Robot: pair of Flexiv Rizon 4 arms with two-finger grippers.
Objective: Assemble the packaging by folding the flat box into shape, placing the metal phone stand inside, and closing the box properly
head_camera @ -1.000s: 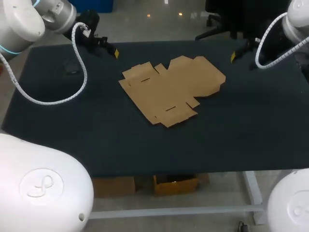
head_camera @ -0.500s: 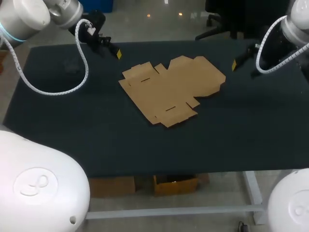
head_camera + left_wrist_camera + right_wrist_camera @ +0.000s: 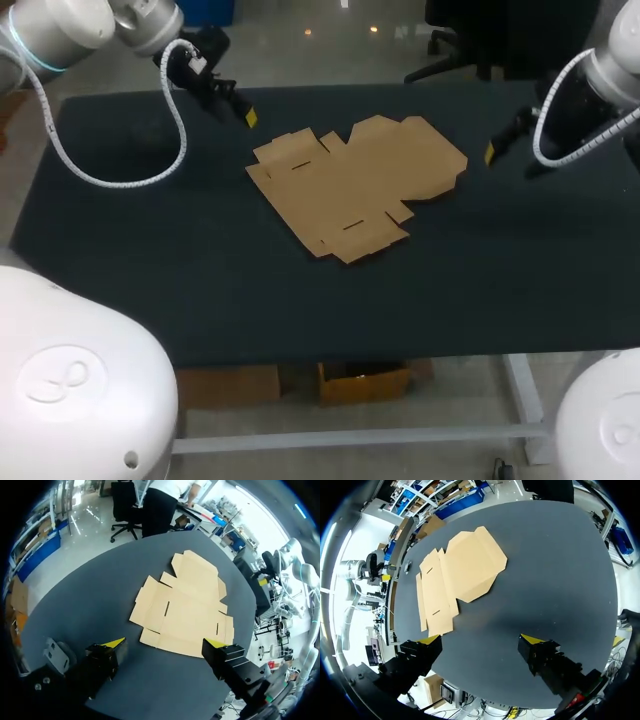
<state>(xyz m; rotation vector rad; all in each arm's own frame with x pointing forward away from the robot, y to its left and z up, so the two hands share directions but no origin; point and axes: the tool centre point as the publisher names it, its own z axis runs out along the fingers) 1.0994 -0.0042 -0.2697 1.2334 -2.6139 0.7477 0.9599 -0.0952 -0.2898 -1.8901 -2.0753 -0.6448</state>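
The flat brown cardboard box (image 3: 355, 185) lies unfolded in the middle of the dark table (image 3: 200, 290). My left gripper (image 3: 242, 110) hovers over the far left of the table, just off the box's far-left corner. In the left wrist view its fingers (image 3: 164, 642) are wide open, with the box (image 3: 182, 607) ahead of them. My right gripper (image 3: 497, 147) hangs to the right of the box, open and empty (image 3: 480, 639), with the box (image 3: 457, 570) well ahead. A small grey metal piece (image 3: 408, 567), seemingly the phone stand (image 3: 52, 652), sits beside the left gripper and shows faintly beyond the box.
The table's far edge runs close behind both grippers. Bare dark tabletop surrounds the box on all sides, widest toward the left and right sides. The left arm's white coiled cable (image 3: 110, 180) hangs over the table's left part.
The left gripper has shifted slightly right and nearer, toward the box's far-left corner. The right gripper has come down toward the near side, to the right of the box. The box has not moved.
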